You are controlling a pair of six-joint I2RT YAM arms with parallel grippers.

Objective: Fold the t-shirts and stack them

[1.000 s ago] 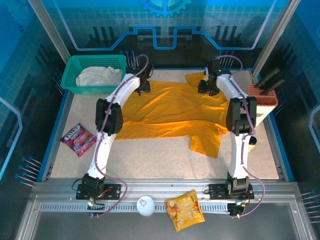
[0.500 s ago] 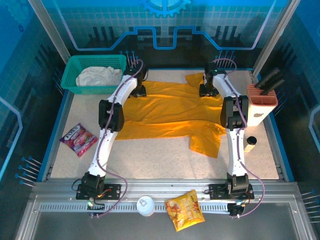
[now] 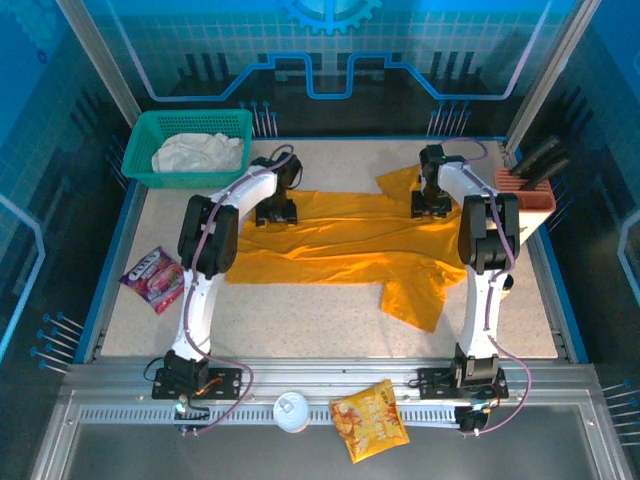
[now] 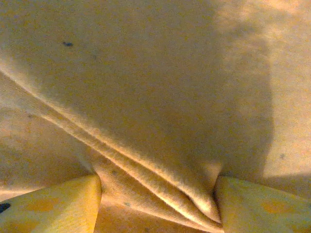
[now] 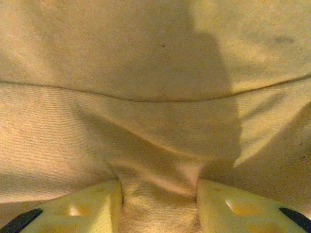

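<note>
Left gripper [image 4: 158, 191], right gripper [image 5: 160, 201] each pressing on mustard t-shirt [image 3: 340, 238], long axis left-right

Mustard t-shirt [image 3: 340, 235] spread wide (rumpled), off-white t-shirt [image 3: 197, 153] crumpled

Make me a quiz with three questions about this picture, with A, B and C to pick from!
1. Where is the off-white t-shirt?
A) on the floor
B) in the teal basket
C) draped over an arm

2. What colour is the spread-out t-shirt?
A) mustard orange-yellow
B) green
C) purple

3. What are the left fingers doing?
A) hanging open in the air
B) holding a cup
C) pressing on the spread-out t-shirt

Answers:
1. B, the pale cloth lies bunched inside the basket.
2. A, the top view shows it orange-yellow.
3. C, the left wrist view shows the fingers apart on the cloth.
</note>
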